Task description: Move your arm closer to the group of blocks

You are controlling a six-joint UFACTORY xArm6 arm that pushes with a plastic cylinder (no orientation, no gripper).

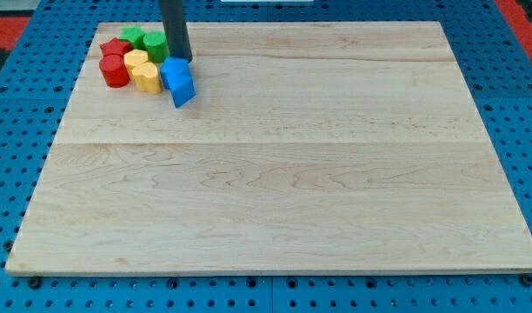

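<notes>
A tight group of blocks sits near the board's top left corner. It holds a red star, a red cylinder, a green block, a second green block, two yellow blocks, a blue cube and a blue wedge. My dark rod comes down from the view's top. My tip stands just right of the second green block and just above the blue cube, at the group's right edge.
The pale wooden board lies on a blue perforated table. A red area shows at the view's top corners.
</notes>
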